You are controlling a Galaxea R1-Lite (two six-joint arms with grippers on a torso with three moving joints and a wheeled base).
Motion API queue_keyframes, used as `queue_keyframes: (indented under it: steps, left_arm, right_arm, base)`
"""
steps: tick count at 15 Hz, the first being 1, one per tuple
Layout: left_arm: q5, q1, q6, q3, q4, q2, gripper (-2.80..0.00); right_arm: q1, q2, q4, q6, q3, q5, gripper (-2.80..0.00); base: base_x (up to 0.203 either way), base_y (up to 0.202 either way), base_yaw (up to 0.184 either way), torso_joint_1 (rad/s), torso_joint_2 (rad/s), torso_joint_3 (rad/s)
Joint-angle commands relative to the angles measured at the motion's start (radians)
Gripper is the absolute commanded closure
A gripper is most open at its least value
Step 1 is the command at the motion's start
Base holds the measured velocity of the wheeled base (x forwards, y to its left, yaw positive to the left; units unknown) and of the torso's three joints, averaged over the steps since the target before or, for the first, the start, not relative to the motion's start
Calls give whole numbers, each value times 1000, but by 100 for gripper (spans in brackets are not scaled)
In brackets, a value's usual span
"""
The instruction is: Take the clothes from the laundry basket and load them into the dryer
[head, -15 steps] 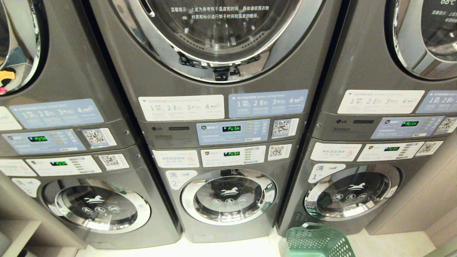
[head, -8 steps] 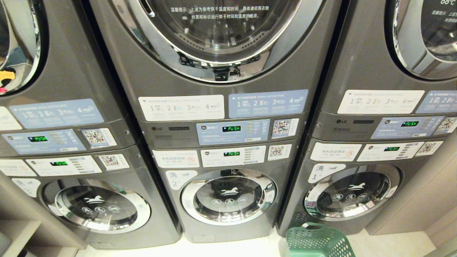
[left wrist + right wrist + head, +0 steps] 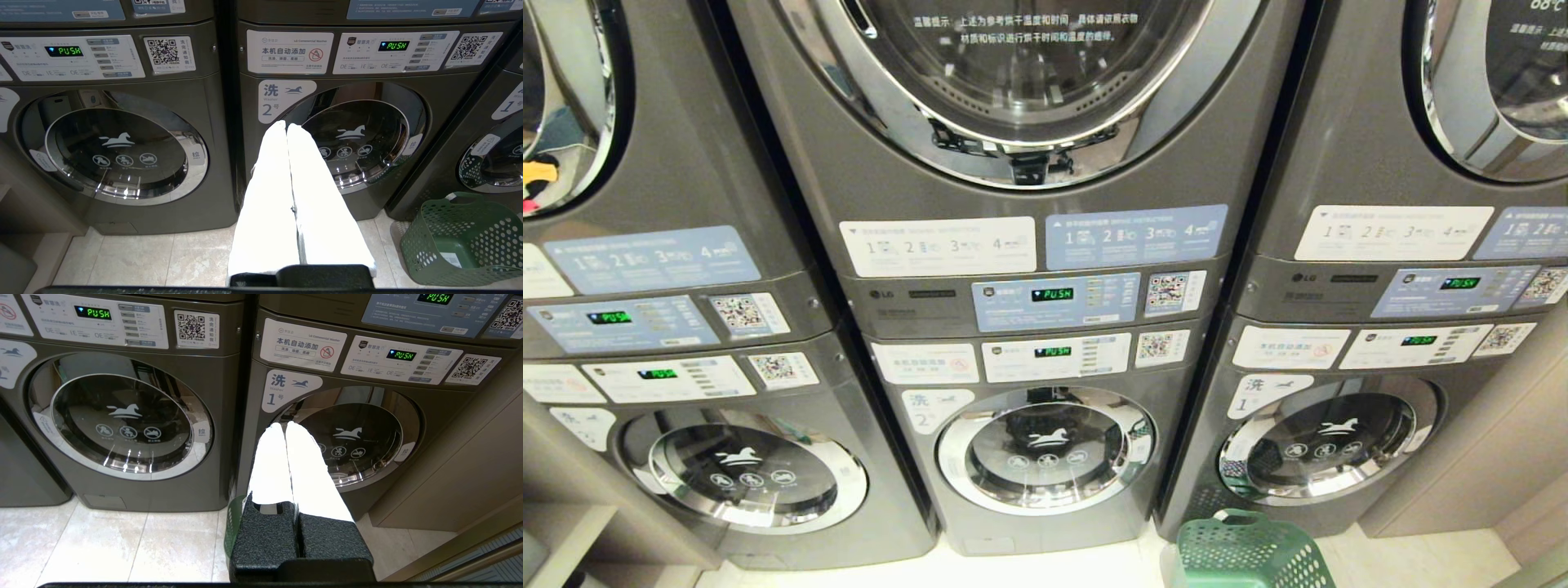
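Three grey stacked machines stand side by side, each with a dryer on top and a washer below. The middle dryer [image 3: 1021,73], with its chrome-ringed round door, fills the top of the head view; its door looks closed. Under it sits the washer marked 2 [image 3: 1045,449], and to the right the washer marked 1 [image 3: 1327,437]. Several small displays glow green with the word PUSH.

The green laundry basket [image 3: 1245,555] stands on the pale tiled floor [image 3: 135,257] in front of the right-hand stack, near the foot of washer 1 (only its rim, handle and part of the holed wall show in the head view). In the left wrist view its inside looks bare apart from a small label on the bottom; no clothes can be made out there.

Neither arm shows in the head view. The left gripper [image 3: 287,126] hangs low in front of washer 2, its white fingers [image 3: 269,183] pressed together with nothing between them. The right gripper [image 3: 285,425] hangs in front of washer 1, above the basket's edge, its fingers likewise together and empty.
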Motion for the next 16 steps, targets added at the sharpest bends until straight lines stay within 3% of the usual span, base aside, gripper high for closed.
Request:
queue_keyframes:
  steps: [1,5,8,16]
  left_arm:
    - [0,0,0,0,-1,1,0]
    - [1,1,0,0,0,1,0]
    - [0,1,0,1,-1,1,0]
    - [0,-1,0,0,1,1,0]
  right_arm:
    - [0,0,0,0,0,2,0]
    - [0,0,0,9,0,0,0]
    - [0,0,-4,66,0,-9,0]
    - [0,0,-1,58,0,-11,0]
  base:
    - [0,0,0,0,0,0]
    - [0,0,0,0,0,0]
    - [0,0,0,0,0,0]
    - [0,0,0,0,0,0]
